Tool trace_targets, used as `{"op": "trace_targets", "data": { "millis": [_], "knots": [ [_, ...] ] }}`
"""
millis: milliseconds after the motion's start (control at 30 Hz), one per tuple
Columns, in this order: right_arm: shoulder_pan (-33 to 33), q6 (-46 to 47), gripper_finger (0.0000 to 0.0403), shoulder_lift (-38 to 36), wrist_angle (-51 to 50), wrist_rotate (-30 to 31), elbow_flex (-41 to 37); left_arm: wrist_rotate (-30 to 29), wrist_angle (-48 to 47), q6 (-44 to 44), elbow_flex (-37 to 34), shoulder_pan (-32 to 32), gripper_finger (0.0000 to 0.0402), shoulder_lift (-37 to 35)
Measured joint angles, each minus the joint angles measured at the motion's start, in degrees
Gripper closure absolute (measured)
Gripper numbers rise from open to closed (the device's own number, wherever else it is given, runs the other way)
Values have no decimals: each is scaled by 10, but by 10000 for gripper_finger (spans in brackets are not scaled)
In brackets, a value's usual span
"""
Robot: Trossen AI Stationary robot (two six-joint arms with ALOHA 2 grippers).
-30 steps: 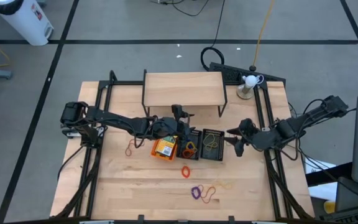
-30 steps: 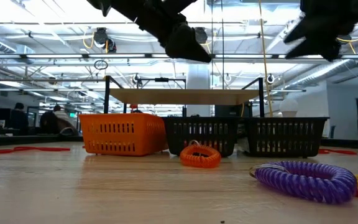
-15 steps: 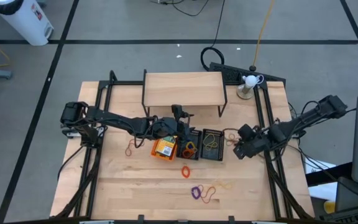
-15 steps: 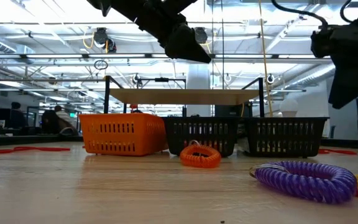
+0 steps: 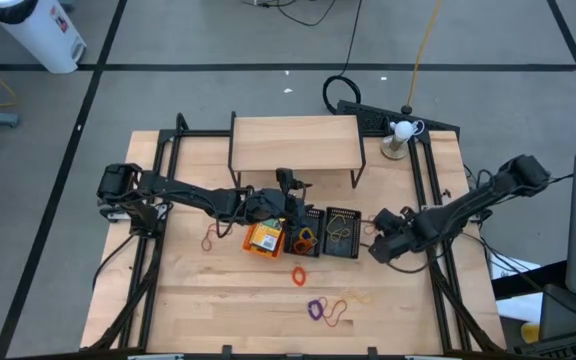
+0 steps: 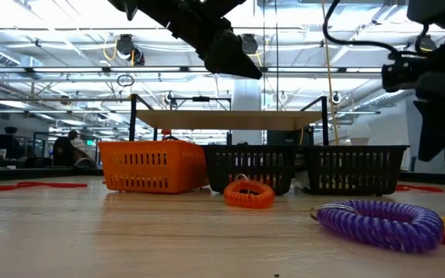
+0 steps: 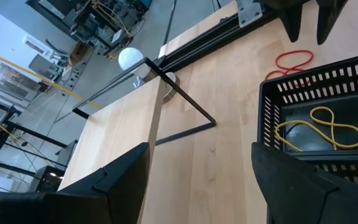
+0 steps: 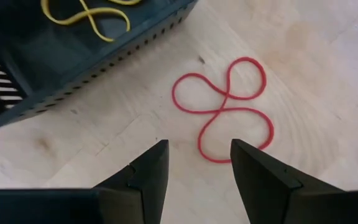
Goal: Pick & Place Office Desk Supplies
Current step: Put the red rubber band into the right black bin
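1. Low view, nearest the front edge of the bench: a purple coil band [image 6: 381, 222] lies flat toward the right, an orange coil band [image 6: 248, 193] farther in.
2. Behind these, three trays stand in a row mid-bench: orange tray [image 5: 265, 238] on the left, holding a crayon box [image 5: 264, 239]; middle black tray [image 5: 307, 233] with an orange band inside; right black tray [image 5: 342, 232] with a yellow band [image 7: 321, 127] on its floor.
3. Left gripper [image 5: 290, 207] hangs above the far side of the orange and middle trays, fingers [image 7: 120, 180] spread wide, nothing between them.
4. Right gripper [image 5: 381, 238] is just beside the right black tray, toward the right edge, pointing down. Its fingers [image 8: 148, 176] stand parted and empty above a red band [image 8: 225, 110], twisted into a figure-eight on the bare wood close to that tray's wall; no contact visible.
5. Riser [image 5: 294, 142] stands at the far edge.
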Motion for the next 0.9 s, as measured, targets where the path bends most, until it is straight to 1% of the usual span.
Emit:
{"op": "trace_targets", "data": {
  "millis": [433,800,900],
  "knots": [
    [-1,17,241,95,21,-1,0,0,-1,0,0,0,124,0],
    [-2,21,241,134,46,-1,0,0,-2,0,0,0,124,0],
    [-7,21,248,140,46,0,1,0,-2,0,0,0,124,0]
  ]
}}
